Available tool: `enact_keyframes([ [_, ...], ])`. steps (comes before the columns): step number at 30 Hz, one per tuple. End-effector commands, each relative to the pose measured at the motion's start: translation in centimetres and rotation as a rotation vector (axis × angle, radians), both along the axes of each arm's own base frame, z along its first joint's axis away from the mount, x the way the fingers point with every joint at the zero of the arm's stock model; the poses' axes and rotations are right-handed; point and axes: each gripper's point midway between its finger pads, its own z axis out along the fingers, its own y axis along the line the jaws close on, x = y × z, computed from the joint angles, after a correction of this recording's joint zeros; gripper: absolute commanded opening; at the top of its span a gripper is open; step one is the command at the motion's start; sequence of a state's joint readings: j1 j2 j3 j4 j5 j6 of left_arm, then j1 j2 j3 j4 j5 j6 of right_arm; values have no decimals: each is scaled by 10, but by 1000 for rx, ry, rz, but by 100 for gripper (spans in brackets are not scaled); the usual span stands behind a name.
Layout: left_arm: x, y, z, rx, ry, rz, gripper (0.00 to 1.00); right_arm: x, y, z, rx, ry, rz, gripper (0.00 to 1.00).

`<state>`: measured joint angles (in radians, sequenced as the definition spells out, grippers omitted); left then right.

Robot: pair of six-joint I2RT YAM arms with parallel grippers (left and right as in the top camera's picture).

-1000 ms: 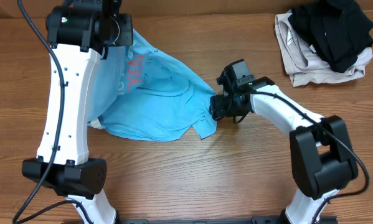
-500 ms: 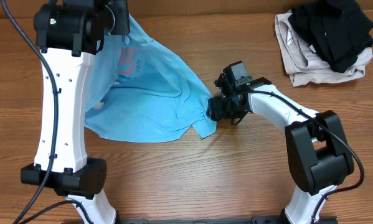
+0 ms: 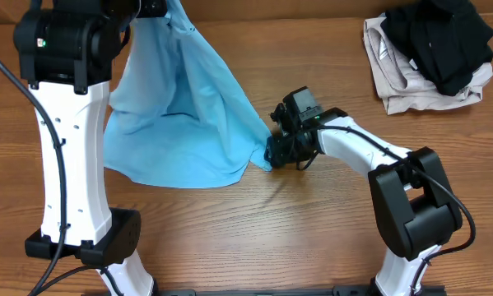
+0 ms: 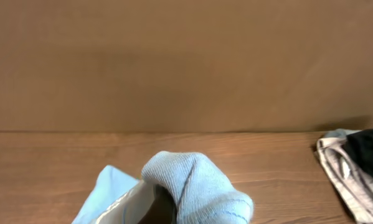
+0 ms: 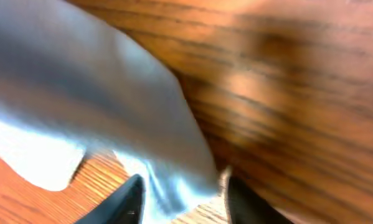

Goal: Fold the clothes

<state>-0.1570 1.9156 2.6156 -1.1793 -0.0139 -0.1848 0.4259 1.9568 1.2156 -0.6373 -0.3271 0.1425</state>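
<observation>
Overhead, the t-shirt [image 3: 188,123] hangs as a light blue sheet from the left gripper [image 3: 160,6], which sits high at the top edge of the view and is closed on a bunched fold of the fabric. From that point the cloth slopes down and spreads onto the wooden table [image 3: 312,230], its lower hem lying flat near the left arm's white column. The right gripper [image 3: 272,153] sits low at the table, at the shirt's right-hand corner. In the blurred right wrist view, its 2 dark fingers [image 5: 131,200] are closing on a strip of blue cloth between them. In the far right corner of the table, well apart from the shirt, a black garment [image 3: 439,33] lies heaped on a beige garment [image 3: 402,82].
</observation>
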Motion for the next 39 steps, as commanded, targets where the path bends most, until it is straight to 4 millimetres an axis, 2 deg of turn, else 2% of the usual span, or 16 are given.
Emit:
enact_keyframes([
  [1, -5, -6, 22, -48, -59, -26, 4, -7, -2, -12, -11, 25, 17, 28],
  [4, -6, -6, 25, -52, -64, -25, 4, -4, -2, -12, -11, 10, 18, 4],
  [10, -8, -5, 23, -50, -53, -25, 4, 12, -5, -7, 5, -33, -5, 4],
  [11, -9, -5, 22, -50, -50, -25, 4, 14, -6, -7, 7, -37, -9, 7],
  [12, -9, -5, 22, -50, -48, -25, 4, 15, -7, -6, 9, -42, -11, 29],
  [14, -9, -5, 20, -48, -42, -25, 4, 19, -7, -6, 3, -61, -15, 54],
  [16, -10, -5, 19, -47, -36, -25, 4, 25, -8, -6, -8, -88, -20, 66],
  [18, -10, -5, 18, -47, -33, -24, 4, 28, -5, -4, -5, -108, -15, 69],
  [23, -10, -5, 18, -47, -32, -25, 4, 30, 4, -4, 0, -150, 43, 71],
  [30, -10, -5, 18, -47, -32, -25, 4, 12, 24, -19, -2, -133, 158, 69],
  [31, -10, -5, 18, -47, -31, -25, 4, 10, 25, -20, -11, -138, 171, 64],
  [33, -11, -5, 16, -46, -26, -25, 4, 9, 27, -20, -11, -140, 177, 42],
  [34, -12, -5, 15, -45, -19, -25, 4, 9, 27, -20, -11, -138, 175, 25],
  [36, -13, -5, 13, -44, -11, -25, 4, 11, 24, -20, -11, -126, 142, 7],
  [37, -13, -5, 13, -43, -9, -25, 4, 12, 21, -20, -11, -118, 123, 4],
  [39, -13, -5, 12, -43, -6, -24, 4, 17, 10, -19, -13, -109, 87, 4],
])
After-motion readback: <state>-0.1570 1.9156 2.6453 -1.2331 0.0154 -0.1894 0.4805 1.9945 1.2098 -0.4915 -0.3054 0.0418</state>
